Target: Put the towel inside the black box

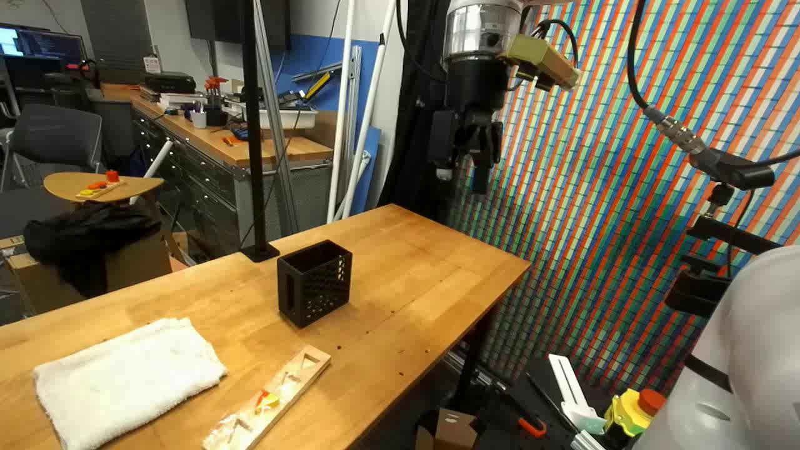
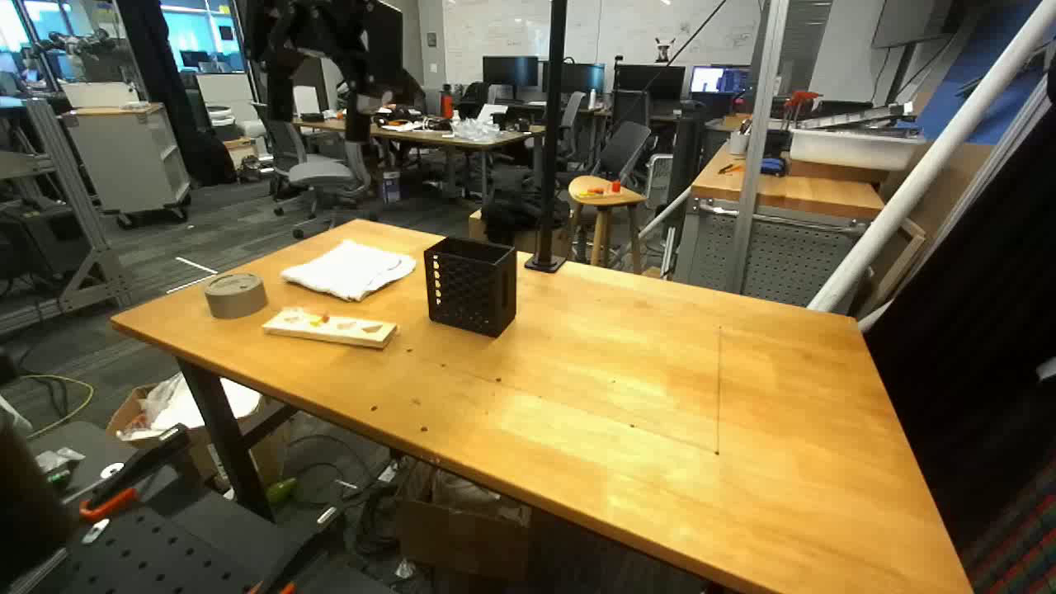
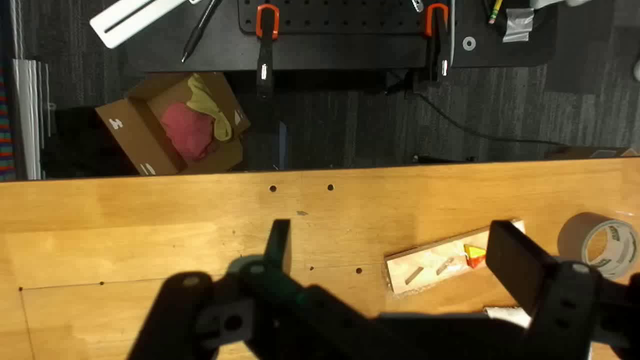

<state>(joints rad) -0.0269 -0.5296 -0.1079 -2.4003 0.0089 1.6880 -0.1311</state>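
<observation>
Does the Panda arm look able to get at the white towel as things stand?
Probably yes: the towel lies uncovered on the table, apart from the black box, and the open end effector holds nothing.

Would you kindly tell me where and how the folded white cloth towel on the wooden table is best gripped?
I'd bring the open black gripper straight down from above and pinch the edge facing the black perforated box: the towel lies folded flat and low on the table, while the long pale wooden board sits along another side.
</observation>
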